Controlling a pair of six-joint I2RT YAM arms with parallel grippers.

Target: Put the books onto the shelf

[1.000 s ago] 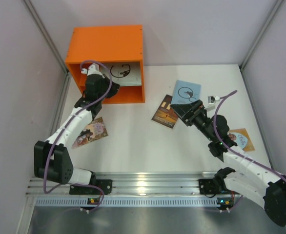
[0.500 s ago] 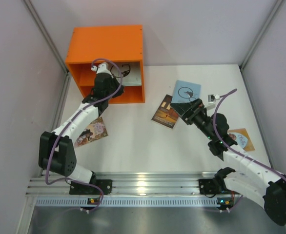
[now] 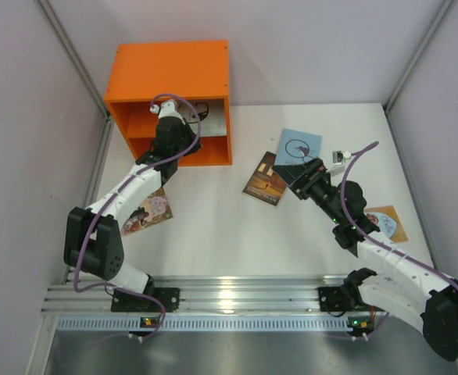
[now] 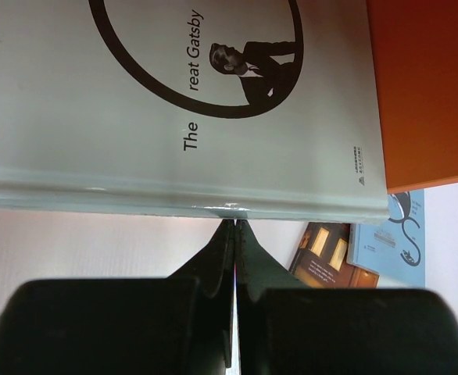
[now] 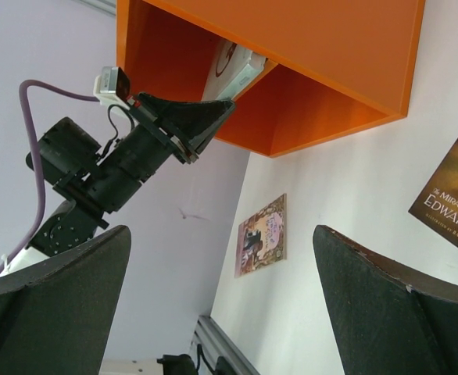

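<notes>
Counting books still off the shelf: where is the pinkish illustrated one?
Top view: the pinkish book lies flat on the left of the table, in front of the orange shelf, partly hidden by the left arm.

The shelf (image 3: pixel 170 70) is showing smooth, matt orange panels. The Great Gatsby paperback (image 4: pixel 135 156) is presenting a pale, lightly satin paper cover. The left gripper (image 4: pixel 235 226) is looking like matt black plastic, the tabletop (image 3: pixel 229 234) matt white, the rail (image 3: pixel 237 291) gleaming ribbed metal.
</notes>
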